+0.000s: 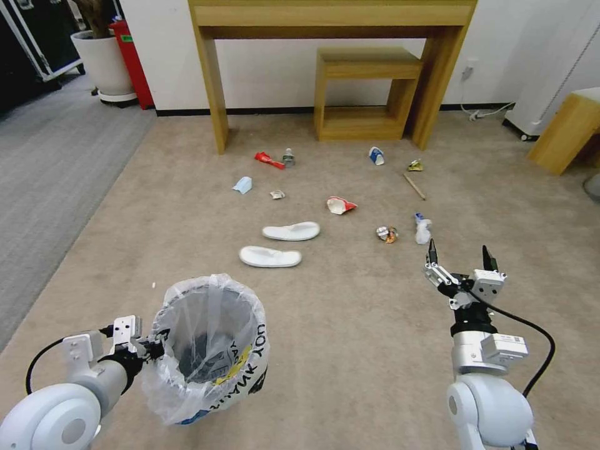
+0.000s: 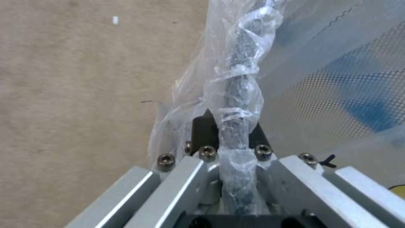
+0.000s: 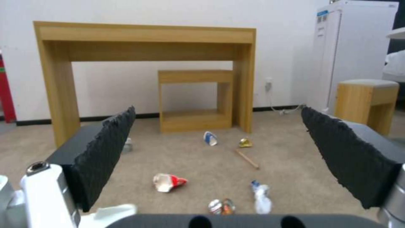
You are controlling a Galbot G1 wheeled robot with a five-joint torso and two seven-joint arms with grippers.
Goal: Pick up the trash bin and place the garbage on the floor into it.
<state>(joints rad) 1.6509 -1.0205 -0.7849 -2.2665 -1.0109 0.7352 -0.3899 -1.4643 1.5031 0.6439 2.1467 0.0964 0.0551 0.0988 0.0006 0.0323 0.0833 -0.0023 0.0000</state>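
Note:
The trash bin [image 1: 209,347], black with a crinkled white bag, is at the lower left of the head view. My left gripper [image 1: 149,347] is shut on its bag-wrapped rim [image 2: 238,95], seen close up from the left wrist, where the gripper [image 2: 230,126] clamps it. The garbage lies ahead on the beige floor [image 1: 350,325]: two white slippers [image 1: 290,231], a blue mask [image 1: 242,184], a red wrapper [image 1: 269,160], a paper cup [image 1: 376,155], a stick [image 1: 414,186], a crushed can [image 1: 387,234] and a small bottle [image 1: 423,228]. My right gripper [image 1: 459,256] hangs open just short of the crumpled white plastic and the can [image 3: 221,206].
A wooden desk [image 1: 331,15] with a small wooden stool [image 1: 365,94] under it stands against the far wall. Grey ribbed carpet [image 1: 50,169] lies to the left. A wooden block [image 1: 569,131] sits at the right. Bare carpet lies between the bin and my right arm.

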